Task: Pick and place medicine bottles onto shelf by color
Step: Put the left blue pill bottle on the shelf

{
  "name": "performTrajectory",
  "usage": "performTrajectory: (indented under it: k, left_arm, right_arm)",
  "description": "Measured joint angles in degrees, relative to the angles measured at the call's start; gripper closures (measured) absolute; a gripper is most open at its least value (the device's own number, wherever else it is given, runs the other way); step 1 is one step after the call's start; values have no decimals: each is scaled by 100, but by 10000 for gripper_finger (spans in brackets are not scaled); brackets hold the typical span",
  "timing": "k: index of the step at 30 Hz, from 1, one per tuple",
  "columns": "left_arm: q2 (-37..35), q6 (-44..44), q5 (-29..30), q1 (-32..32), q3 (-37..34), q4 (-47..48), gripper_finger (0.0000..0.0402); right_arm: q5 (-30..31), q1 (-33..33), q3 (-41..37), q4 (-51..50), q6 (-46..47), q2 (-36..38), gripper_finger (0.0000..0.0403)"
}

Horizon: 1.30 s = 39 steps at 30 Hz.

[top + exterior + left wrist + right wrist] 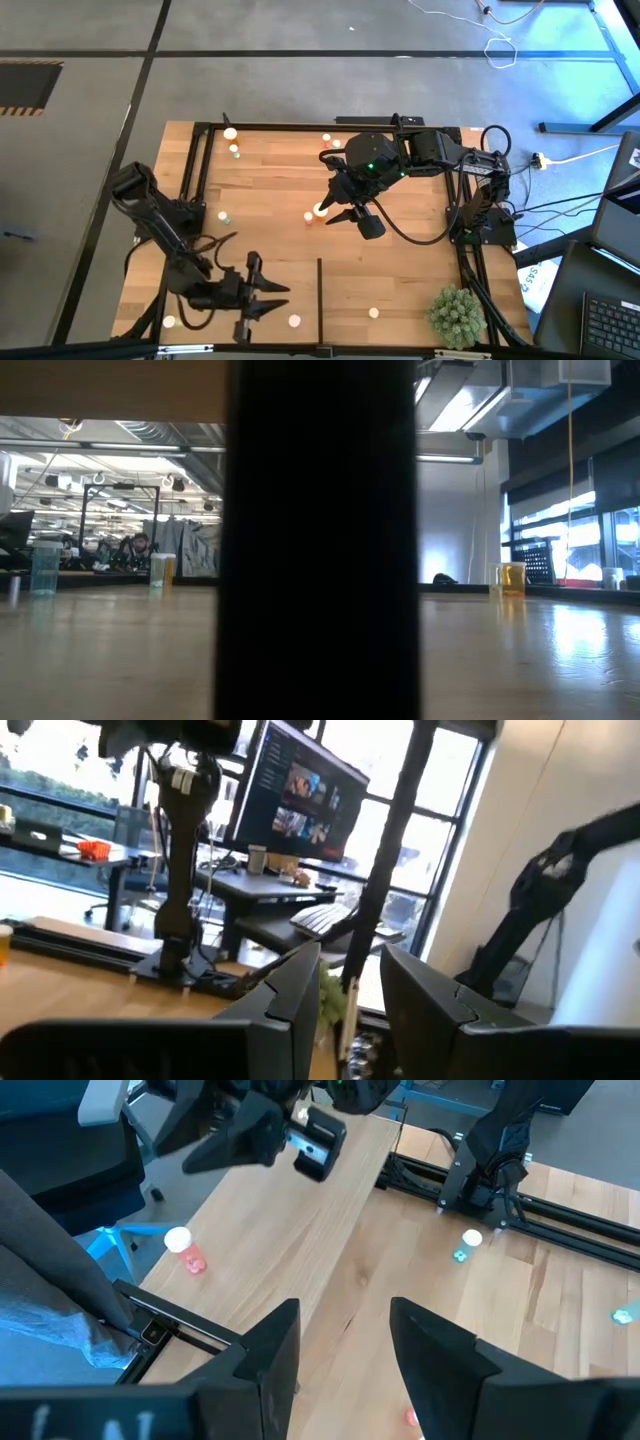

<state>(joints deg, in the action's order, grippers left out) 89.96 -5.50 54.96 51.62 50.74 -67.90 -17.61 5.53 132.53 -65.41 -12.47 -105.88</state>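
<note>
Small white-capped medicine bottles stand scattered on the wooden table: two at the far left (232,140), two at the far middle (331,141), and two close together at mid-table (314,212). One bottle (295,321) and another (374,312) stand on either side of the shelf's thin dark divider (320,290). My left gripper (272,298) hangs near the front edge, left of the divider, only slightly open. My right gripper (340,212) hovers open over mid-table beside the pair of bottles, with bare wood between its fingers (345,1345).
A spiky green plant ball (456,316) sits at the near right corner. Black frame rails (200,170) run along the table's left, far and right sides. In the low view the dark divider (320,540) blocks the middle. An orange bottle (186,1250) stands at mid-table.
</note>
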Motion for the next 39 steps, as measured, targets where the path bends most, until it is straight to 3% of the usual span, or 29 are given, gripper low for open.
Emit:
performTrajectory:
  k: [13,18,23,28,32,39]
  left_arm:
    - [-190,175,305,15,0,-45,301]
    - [-365,-958,293,7,0,0,301]
    - [-929,-1630,1289,106,0,145,301]
    - [-1560,-1621,2392,257,0,1224,301]
    - [-2059,-1728,3396,461,0,1324,301]
    - [-2817,-2691,3523,736,203,1290,301]
  right_arm:
    - [0,0,0,0,-2,-1,243]
    - [0,-1,0,0,0,-1,243]
    - [0,0,0,0,0,1,243]
    - [0,0,0,0,0,-1,243]
    - [0,-2,0,0,0,2,243]
    - [-2,1,0,0,-2,-1,243]
